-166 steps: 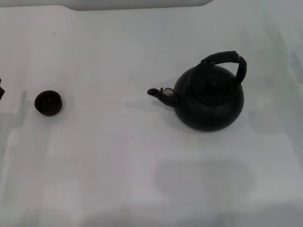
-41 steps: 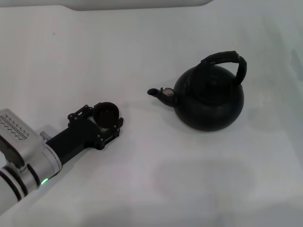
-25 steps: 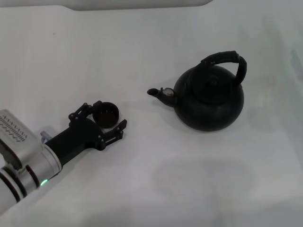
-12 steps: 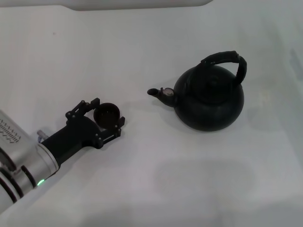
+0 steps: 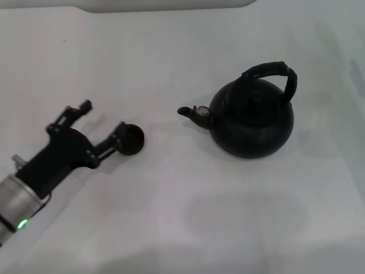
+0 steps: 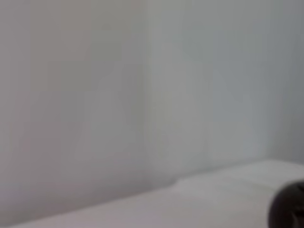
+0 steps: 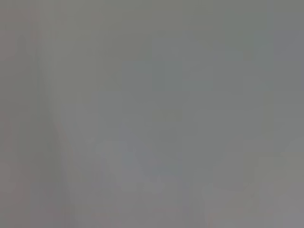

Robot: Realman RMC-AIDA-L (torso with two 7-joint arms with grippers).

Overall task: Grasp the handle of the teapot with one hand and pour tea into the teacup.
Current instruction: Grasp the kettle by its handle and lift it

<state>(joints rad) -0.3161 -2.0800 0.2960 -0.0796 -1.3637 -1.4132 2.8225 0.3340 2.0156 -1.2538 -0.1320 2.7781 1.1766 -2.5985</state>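
Observation:
The matte black teapot (image 5: 252, 118) stands on the white table right of centre. Its arched handle (image 5: 275, 72) is upright and its capped spout (image 5: 193, 112) points left. The tiny dark teacup (image 5: 131, 139) rests on the table to the left of the spout, a short gap away. My left gripper (image 5: 104, 116) is open just left of the teacup; one fingertip (image 5: 120, 129) is beside the cup's rim, and nothing lies between the fingers. In the left wrist view a dark blurred shape (image 6: 288, 209) shows at the edge; I cannot tell what it is. The right gripper is out of view.
The white table (image 5: 188, 217) spreads out all round, with a pale raised edge (image 5: 165, 4) along the back. My left arm (image 5: 25, 188) comes in from the lower left corner. The right wrist view shows only a plain grey surface.
My left gripper has drawn back from the teacup to the left. The teacup stays on the table near the spout. The teapot has not moved.

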